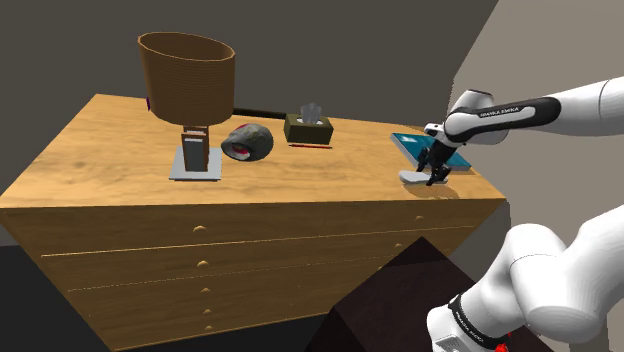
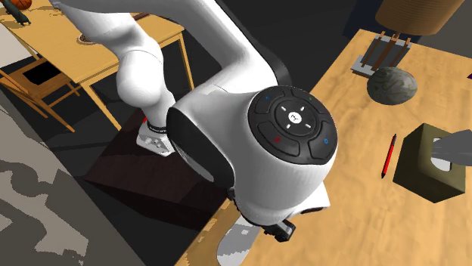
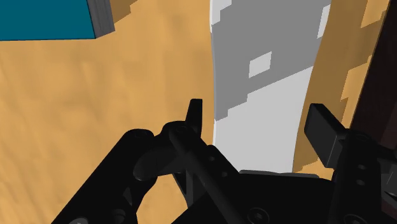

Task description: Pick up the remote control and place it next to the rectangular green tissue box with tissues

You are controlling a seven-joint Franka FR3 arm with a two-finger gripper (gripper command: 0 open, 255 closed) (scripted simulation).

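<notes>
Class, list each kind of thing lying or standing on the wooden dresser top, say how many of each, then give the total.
Lamp: 1
Tissue box: 1
Red pen: 1
Teal book: 1
Grey remote control: 1
Mottled grey rounded object: 1
Total: 6, not counting a purple scrap behind the lamp, too hidden to name.

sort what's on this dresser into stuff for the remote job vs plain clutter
For the job: remote control, green tissue box, end effector.
Lying about: lamp, teal book, red pen, round grey object.
</notes>
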